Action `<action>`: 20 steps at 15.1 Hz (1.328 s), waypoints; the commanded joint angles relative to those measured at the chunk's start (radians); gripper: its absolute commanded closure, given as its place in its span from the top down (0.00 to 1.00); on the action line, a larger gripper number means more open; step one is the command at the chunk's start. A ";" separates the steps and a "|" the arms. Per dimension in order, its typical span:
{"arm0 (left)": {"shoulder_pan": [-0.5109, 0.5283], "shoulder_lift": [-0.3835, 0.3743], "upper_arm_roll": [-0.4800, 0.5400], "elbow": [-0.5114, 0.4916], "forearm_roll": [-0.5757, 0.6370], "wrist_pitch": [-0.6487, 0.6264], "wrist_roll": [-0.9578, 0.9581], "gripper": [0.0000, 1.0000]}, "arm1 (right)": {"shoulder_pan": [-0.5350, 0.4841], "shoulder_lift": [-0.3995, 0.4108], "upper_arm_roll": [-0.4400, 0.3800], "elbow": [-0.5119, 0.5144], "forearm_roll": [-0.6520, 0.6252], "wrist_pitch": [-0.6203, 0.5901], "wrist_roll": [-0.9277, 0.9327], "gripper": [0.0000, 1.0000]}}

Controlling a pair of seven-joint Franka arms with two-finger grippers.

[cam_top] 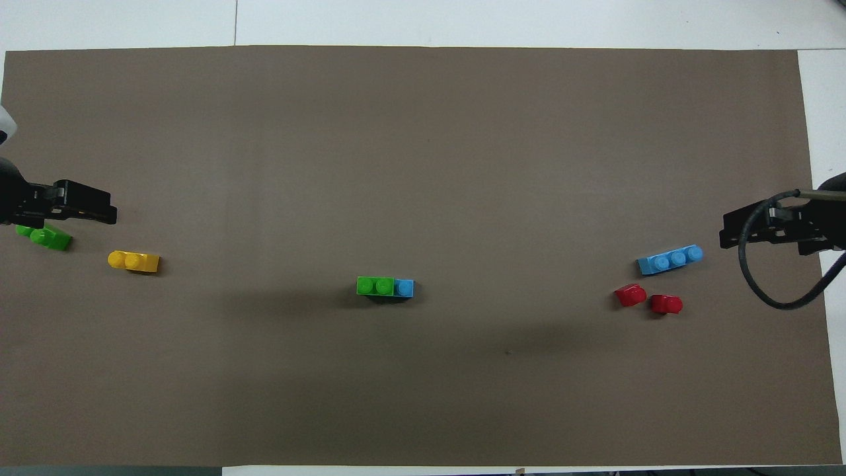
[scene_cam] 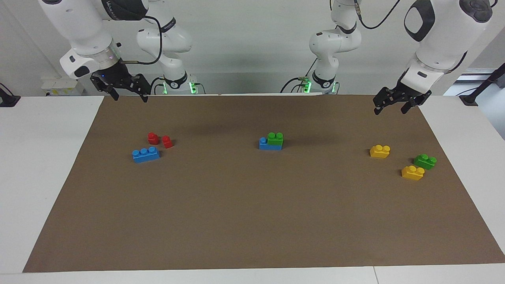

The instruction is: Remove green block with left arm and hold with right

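From my remote station, both arms hang raised at their own ends of the bench (scene_cam: 47,165), and nothing of the job is done yet. The green block (scene_cam: 275,139) sits pressed on top of a blue brick (scene_cam: 263,144) in the middle of the brown mat (scene_cam: 252,221), its two studs up, covering all but one blue stud.

The left tool (scene_cam: 390,105) hovers over the middle of the mat's edge at its end, fingers parted and empty. The right tool (scene_cam: 128,91) hovers over the middle of the matching edge at its end, likewise spread and carrying nothing.

Everything remains, as I judge it: the right arm must come in and pin the blue brick, then the left must grip the green one and pull it free.

Room is generous. The stack stands alone, well apart from the loose bricks. Toward the left arm's end lie two yellow bricks (scene_cam: 380,151) (scene_cam: 412,172) and a second green brick (scene_cam: 425,161); toward the right arm's end, another blue brick (scene_cam: 146,154) and two small red pieces (scene_cam: 153,138) (scene_cam: 167,141). Both clusters lie near the arms' inward paths, so each tool should travel high before descending.
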 commanded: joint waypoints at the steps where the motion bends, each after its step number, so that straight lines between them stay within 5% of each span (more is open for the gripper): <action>1: 0.003 -0.026 -0.009 -0.018 0.005 -0.012 0.004 1.00 | -0.016 -0.006 0.010 -0.014 -0.014 0.012 -0.027 1.00; 5: 0.000 -0.043 -0.010 -0.044 0.001 -0.010 -0.049 1.00 | -0.016 -0.007 0.008 -0.016 -0.014 0.015 -0.028 1.00; 15: -0.112 -0.057 -0.012 -0.073 -0.067 0.019 -0.711 1.00 | -0.024 -0.012 0.010 -0.025 -0.012 0.023 -0.007 1.00; 20: -0.207 -0.095 -0.010 -0.151 -0.073 0.077 -1.086 1.00 | 0.036 -0.040 0.022 -0.114 0.064 0.081 0.481 1.00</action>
